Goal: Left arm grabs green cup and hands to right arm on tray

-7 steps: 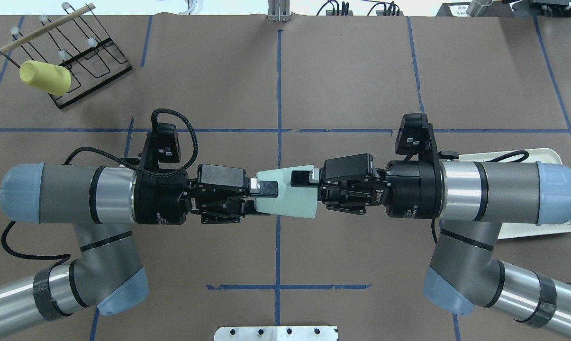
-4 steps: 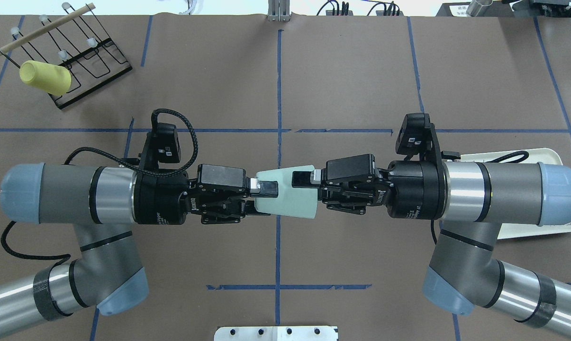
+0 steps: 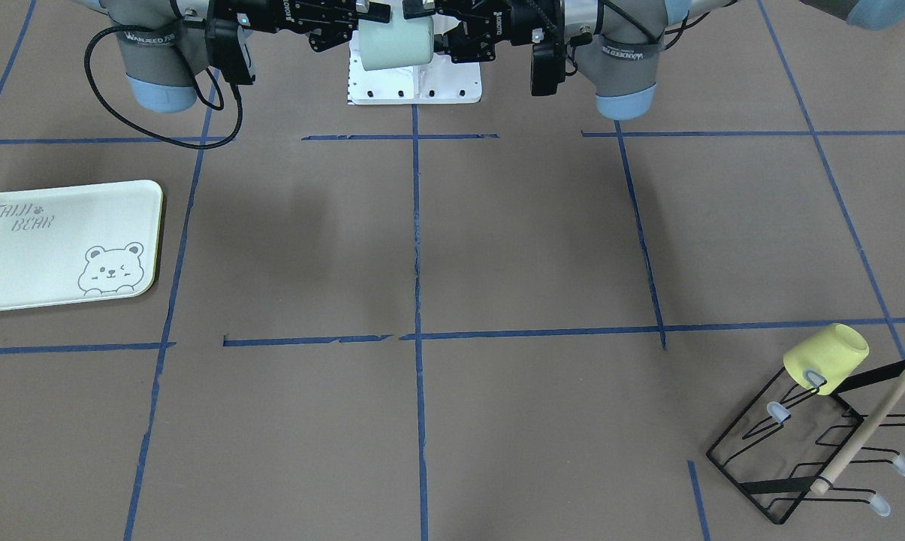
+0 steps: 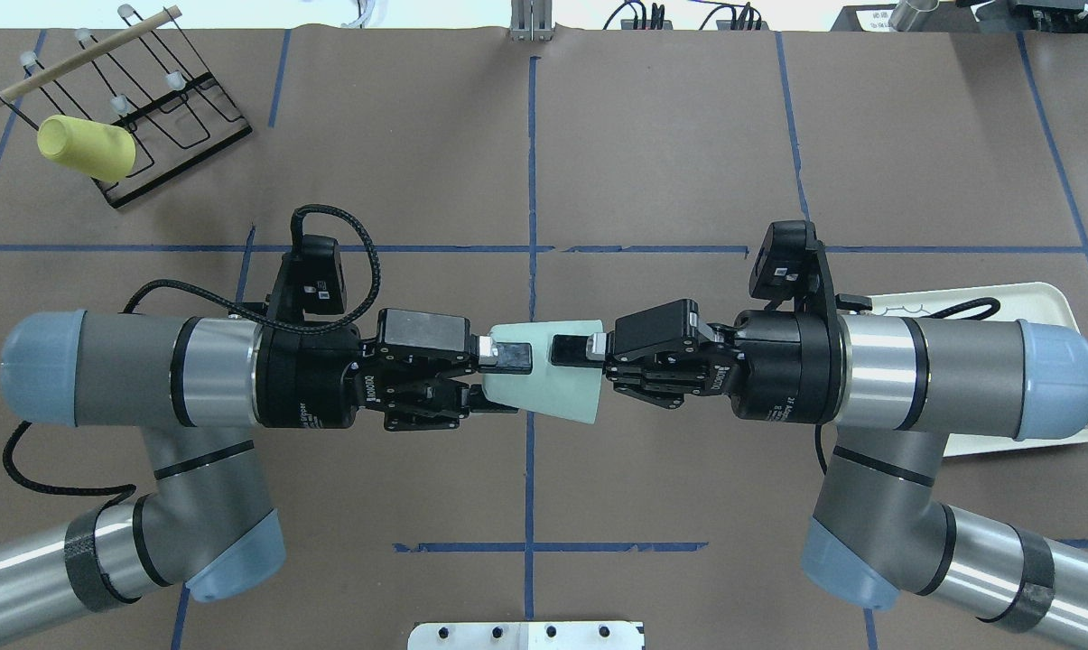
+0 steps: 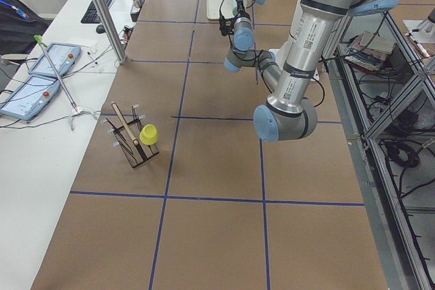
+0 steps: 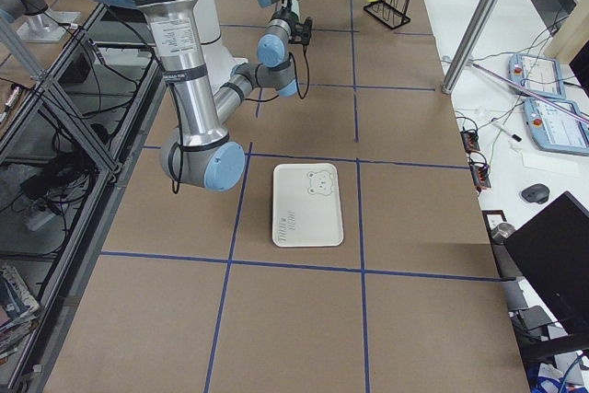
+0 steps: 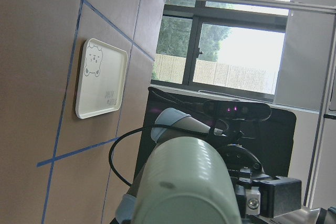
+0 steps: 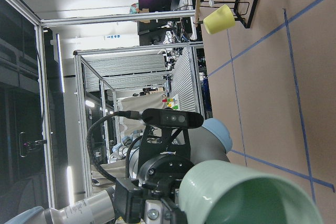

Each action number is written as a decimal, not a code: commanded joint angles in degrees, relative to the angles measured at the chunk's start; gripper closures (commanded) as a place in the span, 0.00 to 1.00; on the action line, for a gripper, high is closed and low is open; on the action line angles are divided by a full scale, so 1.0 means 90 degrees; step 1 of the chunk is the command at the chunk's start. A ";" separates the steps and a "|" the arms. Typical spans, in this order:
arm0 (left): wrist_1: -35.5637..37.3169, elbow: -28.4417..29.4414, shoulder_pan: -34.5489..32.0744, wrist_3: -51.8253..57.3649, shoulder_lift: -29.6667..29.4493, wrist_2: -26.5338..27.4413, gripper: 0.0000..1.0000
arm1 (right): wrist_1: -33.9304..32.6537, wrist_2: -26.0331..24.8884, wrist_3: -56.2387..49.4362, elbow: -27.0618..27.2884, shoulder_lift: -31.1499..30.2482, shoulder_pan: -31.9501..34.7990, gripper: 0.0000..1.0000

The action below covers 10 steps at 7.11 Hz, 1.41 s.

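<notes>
The pale mint-green cup [image 4: 548, 386] hangs on its side in the air over the table's middle, between my two grippers. My left gripper [image 4: 505, 382] is shut on its narrow base end. My right gripper [image 4: 572, 370] is shut on its wide rim end, with one finger [image 4: 569, 349] on the outer wall and the other hidden. In the front-facing view the cup [image 3: 396, 41] sits between the left gripper [image 3: 431, 30] and the right gripper [image 3: 362, 26]. The cream tray [image 4: 1076, 307] with the bear drawing lies under my right forearm, empty in the front-facing view [image 3: 16, 255].
A yellow cup [image 4: 88, 146] hangs on a black wire rack [image 4: 173, 117] at the far left corner. A white mounting plate [image 4: 525, 635] sits at the near edge. Blue tape lines cross the brown table cover.
My right gripper's finger links have folded inward, closing onto the cup's rim end. The cup has shifted slightly. The left gripper keeps its hold.
</notes>
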 commanded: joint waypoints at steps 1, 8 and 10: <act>0.0018 0.0025 -0.0044 -0.0099 -0.0015 0.0015 0.00 | 0.0007 -0.0104 -0.0012 0.0011 -0.0001 -0.0050 1.00; 0.2060 0.0484 -0.1030 0.0250 -0.0025 0.0765 0.00 | -0.0632 -0.0036 -0.0002 0.0022 -0.0098 0.0096 1.00; 0.4295 0.0436 -0.1119 0.1652 0.0024 0.0747 0.00 | -0.2667 0.0052 -0.0419 0.0080 -0.0021 0.0321 1.00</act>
